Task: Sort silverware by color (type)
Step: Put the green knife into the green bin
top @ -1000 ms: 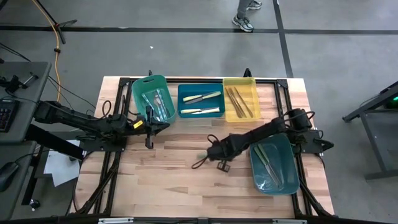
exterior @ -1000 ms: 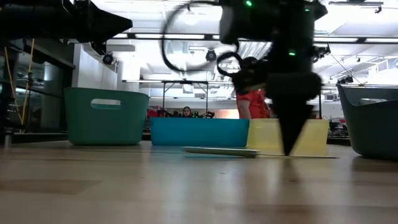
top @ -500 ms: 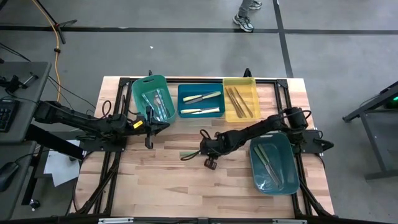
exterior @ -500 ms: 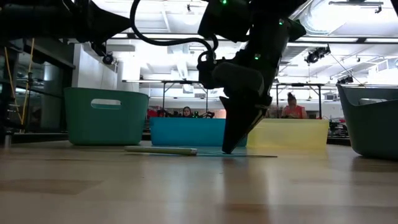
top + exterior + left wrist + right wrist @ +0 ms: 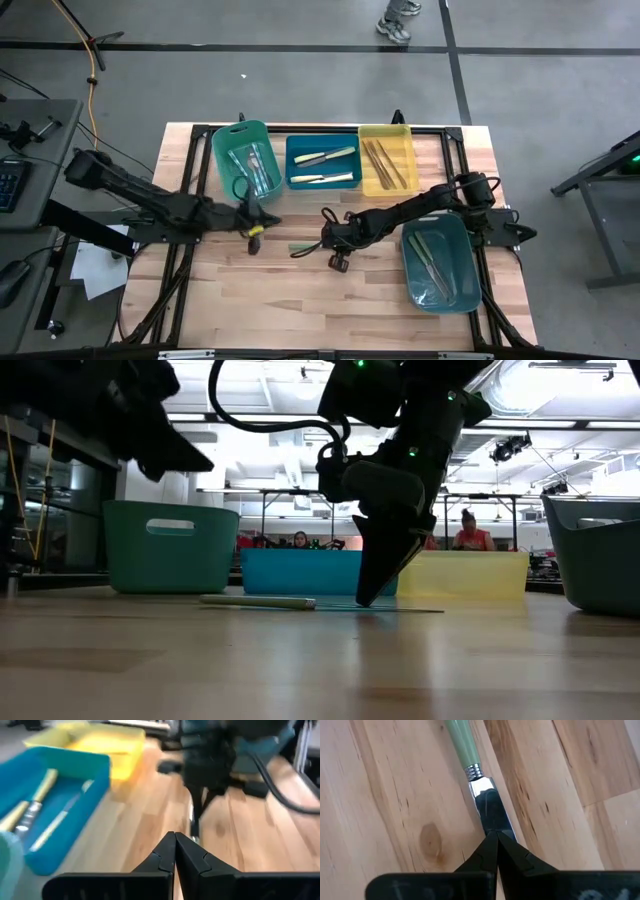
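While the clenched left tool holds nothing, the blue bin [image 5: 322,165] holds four yellow-handled knives [image 5: 324,167].

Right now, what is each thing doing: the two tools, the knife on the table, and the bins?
Right tool: shut, tip on the knife's blade.
Left tool: shut, holding nothing.
Green-handled knife: flat on the table.
Green bin: holds silverware.
Blue bin: holds four yellow-handled knives.
Yellow bin: holds brownish utensils.
Teal bin: holds greenish utensils.

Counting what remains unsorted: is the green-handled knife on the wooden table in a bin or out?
Out. The green-handled knife lies flat on the wooden table, the shut right gripper at its blade.
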Tool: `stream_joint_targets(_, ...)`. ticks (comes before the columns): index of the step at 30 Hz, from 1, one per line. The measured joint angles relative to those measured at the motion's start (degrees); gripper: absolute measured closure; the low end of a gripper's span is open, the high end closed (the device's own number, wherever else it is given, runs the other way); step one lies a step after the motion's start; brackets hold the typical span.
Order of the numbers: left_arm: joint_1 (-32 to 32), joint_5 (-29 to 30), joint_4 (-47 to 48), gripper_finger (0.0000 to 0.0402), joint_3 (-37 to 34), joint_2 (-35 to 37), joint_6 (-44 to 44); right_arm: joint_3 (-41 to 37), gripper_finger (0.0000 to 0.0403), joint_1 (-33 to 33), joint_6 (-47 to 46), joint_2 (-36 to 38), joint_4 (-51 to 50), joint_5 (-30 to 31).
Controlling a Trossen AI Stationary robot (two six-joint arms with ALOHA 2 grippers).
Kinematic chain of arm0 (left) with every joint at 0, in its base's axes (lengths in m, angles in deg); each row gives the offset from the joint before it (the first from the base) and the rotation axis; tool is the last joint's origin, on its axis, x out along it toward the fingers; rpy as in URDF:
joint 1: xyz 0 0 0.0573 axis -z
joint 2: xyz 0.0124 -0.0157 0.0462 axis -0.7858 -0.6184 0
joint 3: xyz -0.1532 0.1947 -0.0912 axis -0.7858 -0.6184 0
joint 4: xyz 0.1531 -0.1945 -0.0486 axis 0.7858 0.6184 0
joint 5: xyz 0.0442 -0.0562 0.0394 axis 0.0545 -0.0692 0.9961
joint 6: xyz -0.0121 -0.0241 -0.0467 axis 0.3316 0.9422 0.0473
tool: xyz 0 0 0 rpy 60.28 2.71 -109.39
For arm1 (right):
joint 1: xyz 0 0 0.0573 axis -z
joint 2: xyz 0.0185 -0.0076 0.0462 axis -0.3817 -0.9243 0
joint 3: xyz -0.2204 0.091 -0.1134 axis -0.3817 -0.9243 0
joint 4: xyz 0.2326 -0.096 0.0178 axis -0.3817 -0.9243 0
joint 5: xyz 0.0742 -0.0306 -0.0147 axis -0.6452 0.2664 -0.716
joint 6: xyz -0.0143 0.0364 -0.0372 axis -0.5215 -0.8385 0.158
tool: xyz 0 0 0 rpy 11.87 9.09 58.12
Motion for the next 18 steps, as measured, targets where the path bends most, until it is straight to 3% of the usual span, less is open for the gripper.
stream_joint_targets(8, 6.2, 8.0, -9.9, 0.0402, 0.2, -18.6, 3.4, 0.0, 0.0403, 0.0, 0.0, 0.0, 0.1, 0.1)
stream_joint_targets(18, 9.0, 8.4, -27.0, 0.0402, 0.2, -38.6, 10.3, 0.0, 0.0403, 0.0, 0.4, 0.0, 0.2, 0.1)
